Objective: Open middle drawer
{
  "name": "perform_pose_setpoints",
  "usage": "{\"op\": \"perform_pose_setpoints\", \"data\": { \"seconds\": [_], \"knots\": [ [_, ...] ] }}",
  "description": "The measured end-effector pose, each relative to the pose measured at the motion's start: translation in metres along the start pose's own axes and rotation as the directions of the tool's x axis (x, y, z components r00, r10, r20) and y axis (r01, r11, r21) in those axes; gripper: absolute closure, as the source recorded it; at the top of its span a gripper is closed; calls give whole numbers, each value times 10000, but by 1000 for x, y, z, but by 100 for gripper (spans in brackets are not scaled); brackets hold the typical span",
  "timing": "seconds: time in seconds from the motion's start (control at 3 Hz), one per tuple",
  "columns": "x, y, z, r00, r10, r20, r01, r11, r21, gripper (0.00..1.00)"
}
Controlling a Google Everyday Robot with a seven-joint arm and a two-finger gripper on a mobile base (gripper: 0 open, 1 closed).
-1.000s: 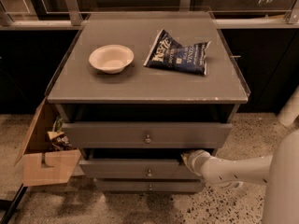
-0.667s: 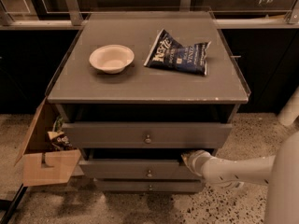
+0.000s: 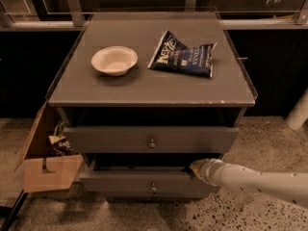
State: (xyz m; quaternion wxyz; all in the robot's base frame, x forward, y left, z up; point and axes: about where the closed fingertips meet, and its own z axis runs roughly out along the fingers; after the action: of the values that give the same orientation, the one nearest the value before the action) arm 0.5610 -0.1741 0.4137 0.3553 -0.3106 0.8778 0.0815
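Observation:
The middle drawer [image 3: 125, 183] is the grey front with a small round knob [image 3: 154, 187], below the top drawer [image 3: 110, 139]. It stands pulled out a little, with a dark gap above its front. My gripper [image 3: 194, 169] is at the right part of the drawer's top edge, reaching into that gap from the right on a white arm [image 3: 255, 181]. Its tip is partly hidden in the gap. The bottom drawer front does not show clearly under the middle one.
The grey cabinet top [image 3: 144, 88] carries a white bowl [image 3: 114, 60] and a dark blue chip bag [image 3: 185, 57]. An open cardboard box [image 3: 45, 170] with wrappers stands on the speckled floor at the left. A white post [image 3: 299, 110] is at the right.
The middle drawer front has slid out slightly toward the camera, and its knob sits lower in view. The gripper stays at the drawer's top edge and has moved with it.

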Motion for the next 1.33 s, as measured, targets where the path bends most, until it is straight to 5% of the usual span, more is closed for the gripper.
{"op": "perform_pose_setpoints", "data": {
  "seconds": [0.33, 0.67, 1.33],
  "knots": [
    [-10, 0, -14, 9882, -1403, 621, 1439, 9879, -575, 100],
    [-6, 2, -37, 9677, -2288, 1058, 2421, 9606, -1365, 100],
    [-2, 10, -34, 9691, -2285, 930, 2411, 9572, -1601, 100]
  ]
}}
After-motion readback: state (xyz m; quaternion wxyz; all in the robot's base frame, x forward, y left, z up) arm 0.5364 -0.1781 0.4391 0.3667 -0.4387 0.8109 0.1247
